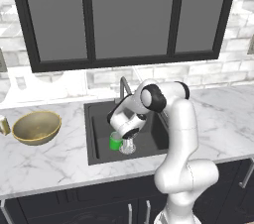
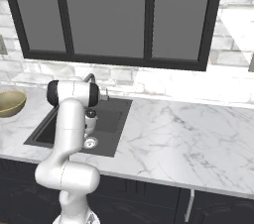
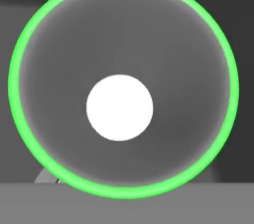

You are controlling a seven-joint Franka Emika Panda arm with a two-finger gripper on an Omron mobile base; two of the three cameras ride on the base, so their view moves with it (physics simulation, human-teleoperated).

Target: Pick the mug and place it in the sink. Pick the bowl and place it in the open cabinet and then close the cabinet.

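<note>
Gripper (image 1: 120, 136): lowered into the sink (image 1: 96, 134), clenched on the mug (image 1: 115, 142).
Mug: green, upright, inside the basin beside the steel drain (image 1: 127, 148); hand view looks straight down into it, green rim (image 3: 20, 59) ringing a grey interior with a white base.
Faucet (image 1: 124, 87): behind the basin.
Bowl (image 1: 36, 127): on the counter (image 1: 218, 119), left of the sink, well apart.

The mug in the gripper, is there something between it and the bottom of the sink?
Nothing visible does. The mug is held low inside the sink, just beside the round steel drain. In the left base view the basin floor around it is bare. Whether it already touches the floor cannot be told.
</note>
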